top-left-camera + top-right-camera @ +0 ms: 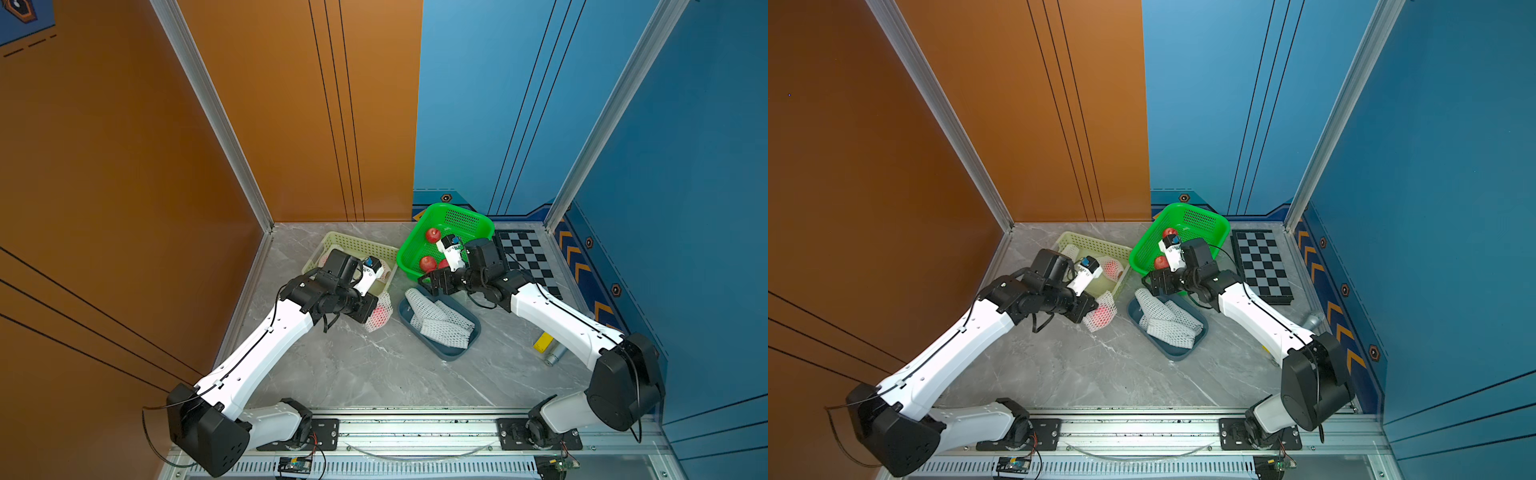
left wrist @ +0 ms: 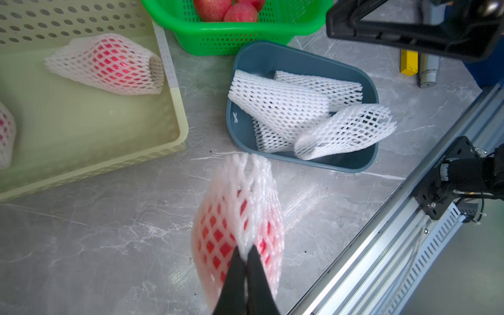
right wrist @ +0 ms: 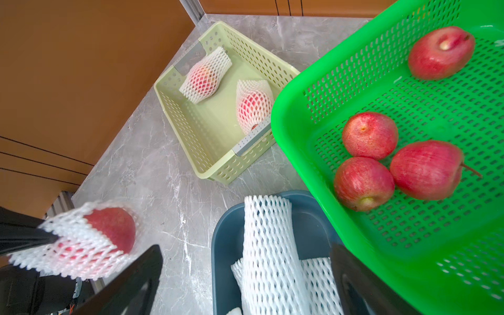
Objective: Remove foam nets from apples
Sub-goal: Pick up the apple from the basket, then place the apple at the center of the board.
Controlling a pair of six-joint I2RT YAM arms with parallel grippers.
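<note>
Foam nets cover two apples in yellow basket, 11 o'clock on table. Left gripper clamped on the foam net of a third apple, mid-table; fruit still inside. Blue tray, at its 3 o'clock: at least three empty nets, pile hides exact count. Right gripper above tray, jaws spread wide, holding nothing. Green basket, 1 o'clock: four bare apples. Judged four done, three left. In both top views arms partly mask the baskets; held apple blurred.
</note>
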